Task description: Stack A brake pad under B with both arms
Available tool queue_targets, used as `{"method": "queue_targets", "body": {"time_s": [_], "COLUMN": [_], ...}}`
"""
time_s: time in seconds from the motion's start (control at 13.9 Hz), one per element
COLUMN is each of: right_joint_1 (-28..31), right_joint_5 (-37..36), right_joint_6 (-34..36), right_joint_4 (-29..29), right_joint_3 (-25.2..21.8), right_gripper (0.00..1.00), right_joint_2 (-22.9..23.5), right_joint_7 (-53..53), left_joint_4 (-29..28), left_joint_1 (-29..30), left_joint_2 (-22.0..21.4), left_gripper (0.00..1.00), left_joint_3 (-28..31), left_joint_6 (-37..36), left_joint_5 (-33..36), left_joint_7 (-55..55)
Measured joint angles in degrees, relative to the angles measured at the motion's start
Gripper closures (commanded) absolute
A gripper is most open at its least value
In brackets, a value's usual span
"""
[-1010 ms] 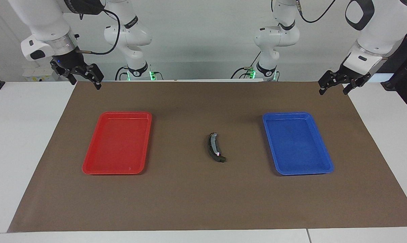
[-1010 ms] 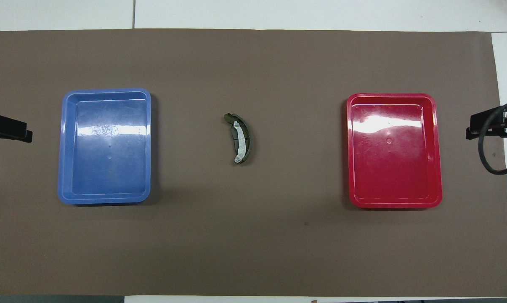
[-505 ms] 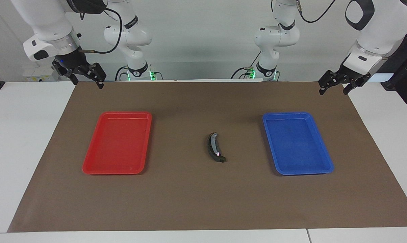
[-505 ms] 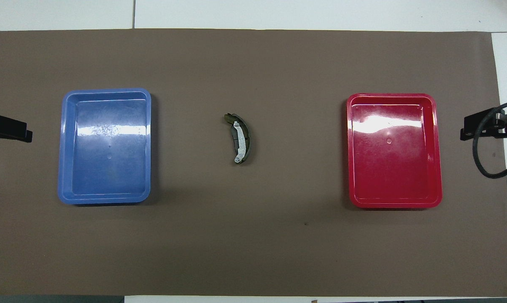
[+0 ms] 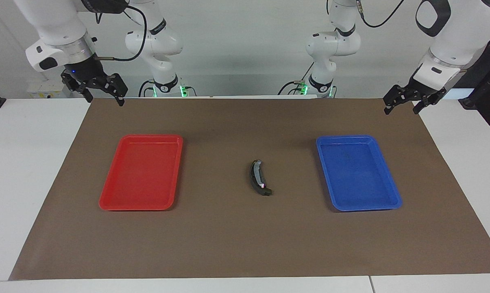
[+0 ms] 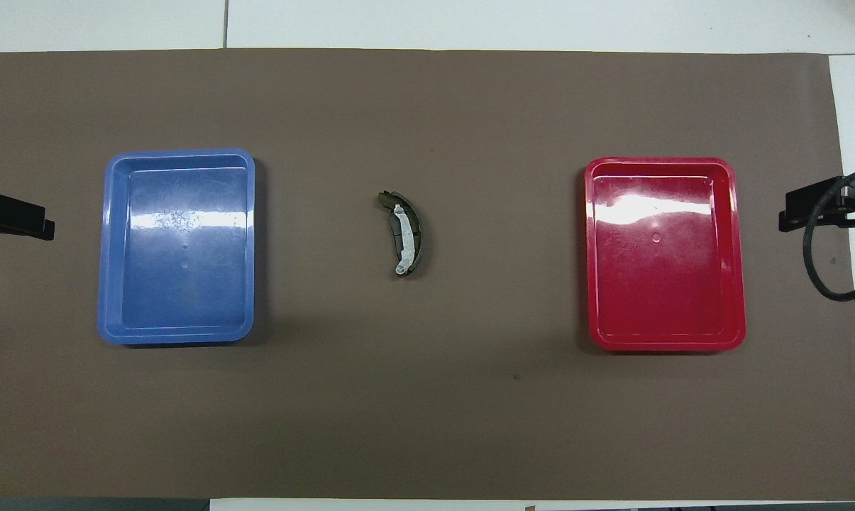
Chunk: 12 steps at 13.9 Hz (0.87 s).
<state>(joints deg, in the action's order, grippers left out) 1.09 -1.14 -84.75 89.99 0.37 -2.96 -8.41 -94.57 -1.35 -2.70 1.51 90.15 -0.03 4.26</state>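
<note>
B, the long curved dark brake piece (image 5: 258,178) with a light stripe, lies on the brown mat between the two trays; it also shows in the overhead view (image 6: 403,233). The short dark grey pad A does not show apart from it; it is hidden or out of view. My right gripper (image 5: 104,99) hangs open and empty over the middle of the mat's edge at the right arm's end, and shows in the overhead view (image 6: 817,209). My left gripper (image 5: 401,109) hangs open and empty over the middle of the mat's edge at the left arm's end, and shows in the overhead view (image 6: 15,216).
A red tray (image 5: 106,201) lies toward the right arm's end and a blue tray (image 5: 393,203) toward the left arm's end, both with nothing in them. The brown mat (image 5: 228,244) covers most of the white table.
My right gripper has shifted slightly upward and turned a little. The left gripper and the curved piece have not moved.
</note>
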Motion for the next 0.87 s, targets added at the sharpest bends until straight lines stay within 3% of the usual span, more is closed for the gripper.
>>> {"method": "queue_targets", "body": {"time_s": [0.87], "right_joint_1": [-0.87], "right_joint_5": [-0.28], "right_joint_6": [0.0], "right_joint_4": [0.4], "right_joint_3": [0.09], "right_gripper": [0.0], "right_joint_2": [0.06], "right_joint_7": [0.06], "left_joint_4": [0.0], "left_joint_1": [0.0], "left_joint_2": [0.0], "left_gripper": [0.0], "left_joint_3": [0.0], "left_joint_6": [0.0], "left_joint_5": [0.0], "left_joint_7": [0.0]}}
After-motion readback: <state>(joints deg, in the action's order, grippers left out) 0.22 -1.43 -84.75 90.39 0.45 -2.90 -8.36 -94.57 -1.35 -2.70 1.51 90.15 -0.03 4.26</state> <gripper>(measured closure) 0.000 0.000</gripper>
